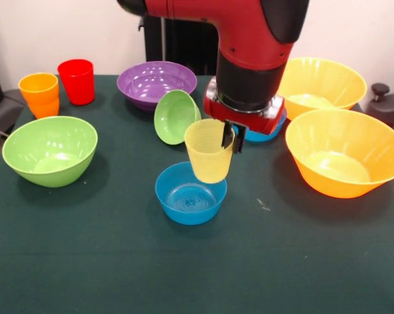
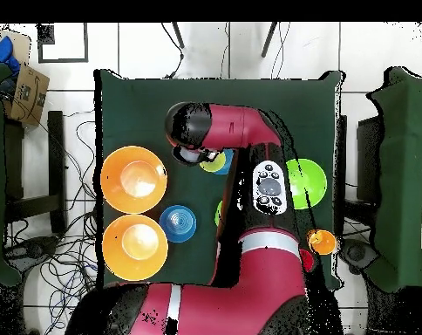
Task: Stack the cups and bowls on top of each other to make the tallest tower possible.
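Observation:
My gripper point(image 1: 231, 140) is shut on the rim of the pale yellow cup point(image 1: 209, 157) and holds it slightly tilted over the far rim of a small blue bowl point(image 1: 190, 194). I cannot tell whether cup and bowl touch. The small green bowl point(image 1: 176, 116) lies tipped on its side just behind them. The second small blue bowl point(image 1: 261, 135) is mostly hidden behind the gripper. No stacked tower is in view. In the overhead view the arm covers most of this; the yellow cup point(image 2: 213, 162) peeks out beside the wrist.
The purple bowl point(image 1: 156, 82), red cup point(image 1: 76, 81) and orange cup point(image 1: 40, 93) stand at the back left. The large green bowl point(image 1: 50, 149) is at the left. Two very large orange bowls point(image 1: 321, 82) point(image 1: 346, 152) stand at the right.

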Robot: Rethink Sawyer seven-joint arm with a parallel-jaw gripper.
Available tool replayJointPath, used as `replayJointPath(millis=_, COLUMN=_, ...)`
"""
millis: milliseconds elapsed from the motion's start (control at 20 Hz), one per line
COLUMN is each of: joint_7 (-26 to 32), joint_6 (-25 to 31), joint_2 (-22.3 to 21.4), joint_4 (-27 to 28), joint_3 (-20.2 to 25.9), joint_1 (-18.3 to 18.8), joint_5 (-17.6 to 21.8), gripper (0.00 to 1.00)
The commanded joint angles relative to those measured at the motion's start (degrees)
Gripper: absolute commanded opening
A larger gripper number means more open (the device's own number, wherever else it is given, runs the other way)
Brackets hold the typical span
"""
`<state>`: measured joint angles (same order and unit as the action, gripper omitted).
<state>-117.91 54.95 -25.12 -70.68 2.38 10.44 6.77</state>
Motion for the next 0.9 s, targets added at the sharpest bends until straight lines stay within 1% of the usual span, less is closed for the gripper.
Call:
replayJointPath(millis=50, joint_7=2.2, joint_6=-6.59, joint_2=6.07, joint_4=0.93, joint_3=3.23, joint_1=0.38, joint_5=4.23, gripper=0.0)
replayJointPath(millis=550, joint_7=2.12, joint_6=-12.79, joint_2=5.08, joint_4=-3.83, joint_3=1.48, joint_1=0.56, joint_5=5.26, gripper=0.0)
replayJointPath(millis=700, joint_7=2.61, joint_6=-13.39, joint_2=4.98, joint_4=-4.35, joint_3=0.67, joint_1=0.44, joint_5=5.78, gripper=0.0)
replayJointPath(millis=900, joint_7=3.53, joint_6=-13.45, joint_2=4.43, joint_4=-5.31, joint_3=0.89, joint_1=1.04, joint_5=5.53, gripper=0.0)
